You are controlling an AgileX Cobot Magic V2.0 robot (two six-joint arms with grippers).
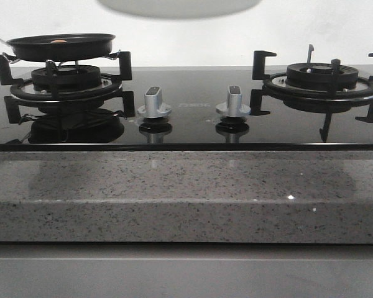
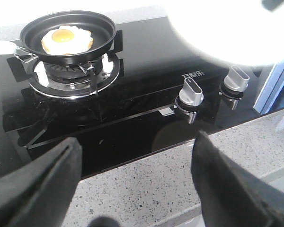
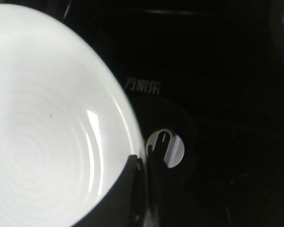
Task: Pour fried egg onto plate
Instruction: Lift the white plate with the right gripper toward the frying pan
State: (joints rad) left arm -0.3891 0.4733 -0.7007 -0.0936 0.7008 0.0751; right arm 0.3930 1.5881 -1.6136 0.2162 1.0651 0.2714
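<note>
Our left gripper [image 2: 132, 184] fills the lower frame, fingers spread wide over the granite counter [image 2: 146, 189], holding nothing. Upper left, the fried egg [image 2: 66, 39] lies in the black pan [image 2: 68, 52] on the burner. Our right gripper's finger [image 3: 132, 189] clamps the plate [image 3: 42, 118] rim, held above the hob [image 1: 186, 118].

Only 1 marking readable: white brand logo printed on the black glass hob [image 2: 132, 118], between the 2 burners, just behind the knobs. 3 Chinese characters, look like 万家乐 [image 3: 142, 85]; same logo in left wrist view [image 2: 193, 74]. Front view shows it flattened and faint [image 1: 191, 107], unreadable. No numbers.
</note>
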